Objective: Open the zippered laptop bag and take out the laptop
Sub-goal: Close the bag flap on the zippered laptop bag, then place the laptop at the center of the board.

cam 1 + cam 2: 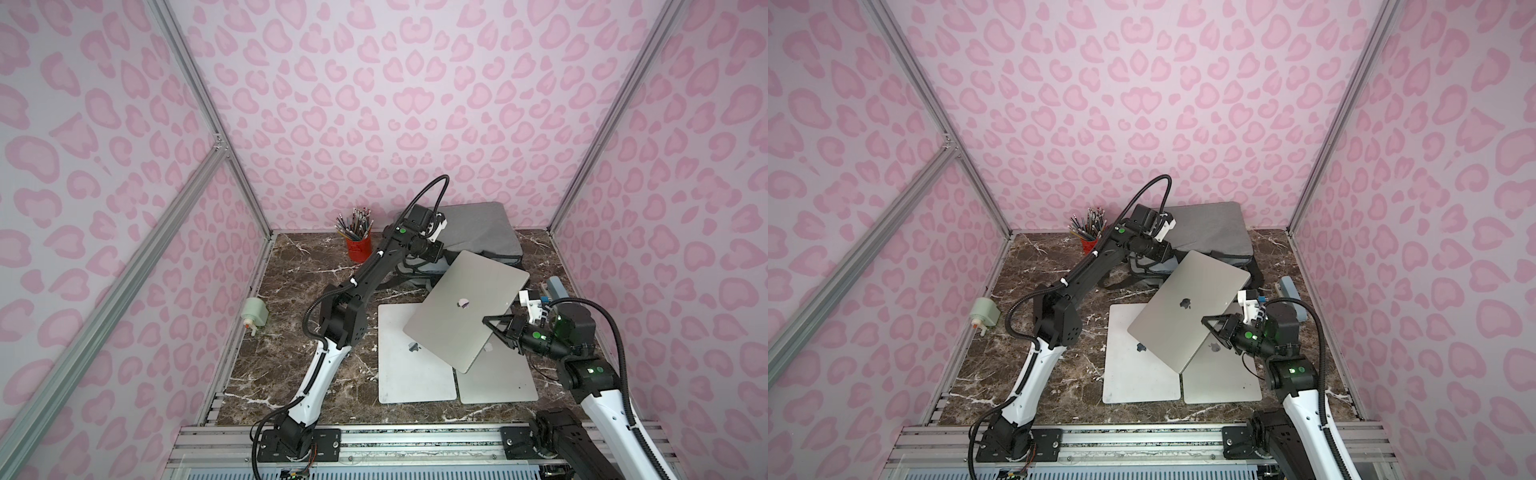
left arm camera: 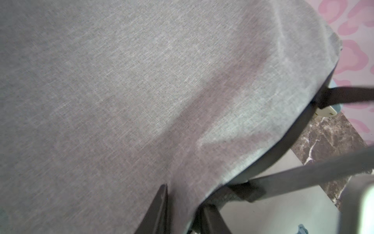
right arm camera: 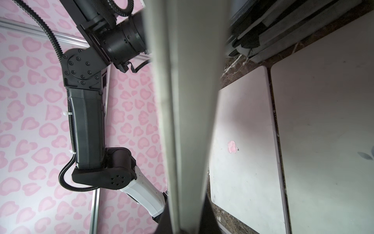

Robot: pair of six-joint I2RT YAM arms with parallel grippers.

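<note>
- marble table (image 1: pixel 291 365), pink spotted walls.
- right gripper (image 1: pixel 492 326) clamps the raised laptop (image 1: pixel 465 307) over two flat laptops (image 1: pixel 409 374).
- left gripper (image 2: pixel 182 210) slightly parted at the far grey laptop bag (image 1: pixel 482 228), holding nothing.

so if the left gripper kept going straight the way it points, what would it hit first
Most likely the grey woven fabric laptop bag: the left gripper points onto its top panel, fingertips right at the cloth. Contact can't be confirmed.

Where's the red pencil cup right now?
In both top views the red pencil cup stands at the table's far edge by the back wall, toward the left, beside the grey laptop bag, behind the left arm.
</note>
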